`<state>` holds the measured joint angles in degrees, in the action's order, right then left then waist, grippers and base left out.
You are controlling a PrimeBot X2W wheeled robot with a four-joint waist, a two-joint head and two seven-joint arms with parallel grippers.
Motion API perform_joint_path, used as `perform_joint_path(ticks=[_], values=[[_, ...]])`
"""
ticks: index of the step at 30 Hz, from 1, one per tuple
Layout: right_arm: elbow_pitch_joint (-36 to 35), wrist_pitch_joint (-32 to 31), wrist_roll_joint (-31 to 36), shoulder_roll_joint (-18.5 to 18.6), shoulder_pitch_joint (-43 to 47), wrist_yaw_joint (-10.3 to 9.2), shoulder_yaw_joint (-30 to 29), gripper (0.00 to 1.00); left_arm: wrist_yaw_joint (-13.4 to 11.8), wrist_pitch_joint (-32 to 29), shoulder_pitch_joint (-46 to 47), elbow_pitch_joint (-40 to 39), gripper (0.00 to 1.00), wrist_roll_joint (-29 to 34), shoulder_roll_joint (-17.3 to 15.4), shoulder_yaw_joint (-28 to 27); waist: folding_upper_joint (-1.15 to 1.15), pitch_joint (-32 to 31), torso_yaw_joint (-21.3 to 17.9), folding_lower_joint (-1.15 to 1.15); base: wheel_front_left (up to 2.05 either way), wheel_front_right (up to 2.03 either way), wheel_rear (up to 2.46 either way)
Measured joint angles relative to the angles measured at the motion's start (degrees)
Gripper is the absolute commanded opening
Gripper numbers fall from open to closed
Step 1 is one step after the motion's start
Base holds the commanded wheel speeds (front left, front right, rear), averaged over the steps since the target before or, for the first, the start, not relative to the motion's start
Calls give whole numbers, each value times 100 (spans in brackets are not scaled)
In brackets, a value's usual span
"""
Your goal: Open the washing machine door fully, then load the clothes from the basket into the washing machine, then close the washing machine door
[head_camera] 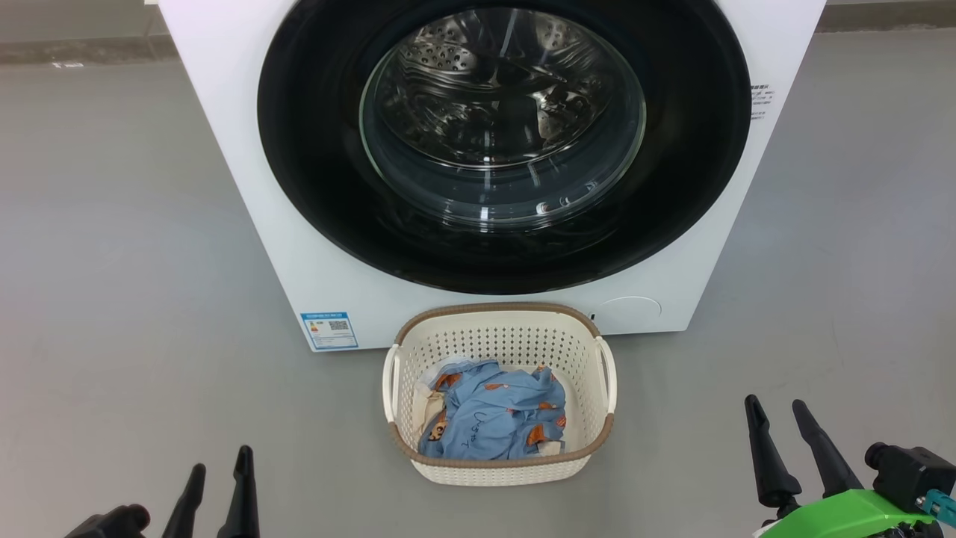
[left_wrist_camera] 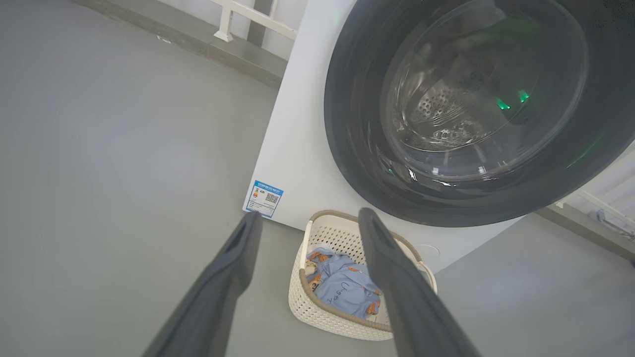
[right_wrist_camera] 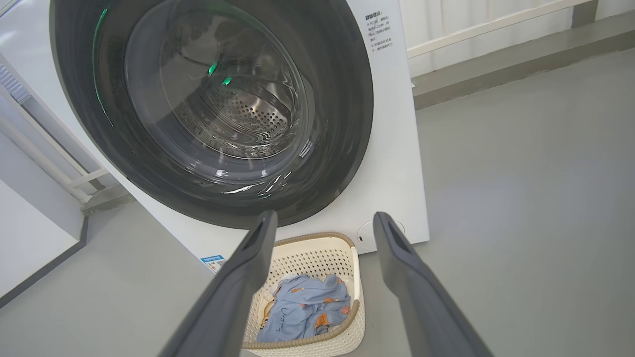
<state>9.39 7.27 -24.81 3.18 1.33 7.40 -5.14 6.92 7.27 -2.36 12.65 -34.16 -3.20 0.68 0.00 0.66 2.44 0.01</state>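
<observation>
Faced the washer square on in the head view. Found the door shut, with its black rim flat against the white front and the steel drum showing through the glass. Spotted a blue label at the front's lower left corner and a round cap at the lower right. Made out small print beside the door's right edge, too fine to read.

Found the basket on the grey floor, just before the washer and below the door, with its far rim close to the front panel; could not tell whether touching. Saw the clothes inside it: a crumpled light blue bundle with orange-brown figures, plus a bit of cream cloth at the left side, all below the brown rim.

Saw the left claw at the lower left of the head view, fingers apart and gripping nothing, well apart from the basket. Saw the right claw at the lower right, likewise spread and empty, with a green part behind its fingers. In the left wrist view, found the basket between the two dark fingers, with one fingertip at the label. In the right wrist view, found the basket between the fingers too, with the door above. Caught small green glints in the glass in both wrist views.
</observation>
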Motion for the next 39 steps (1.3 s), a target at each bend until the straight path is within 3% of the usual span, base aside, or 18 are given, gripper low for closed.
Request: perform_joint_path(ticks=[39], values=[[-318, 649, 2596, 16, 117, 0, -155, 100, 48, 646, -257, -388, 100, 2992, -238, 136, 0, 48, 90, 0, 0, 0, 0]])
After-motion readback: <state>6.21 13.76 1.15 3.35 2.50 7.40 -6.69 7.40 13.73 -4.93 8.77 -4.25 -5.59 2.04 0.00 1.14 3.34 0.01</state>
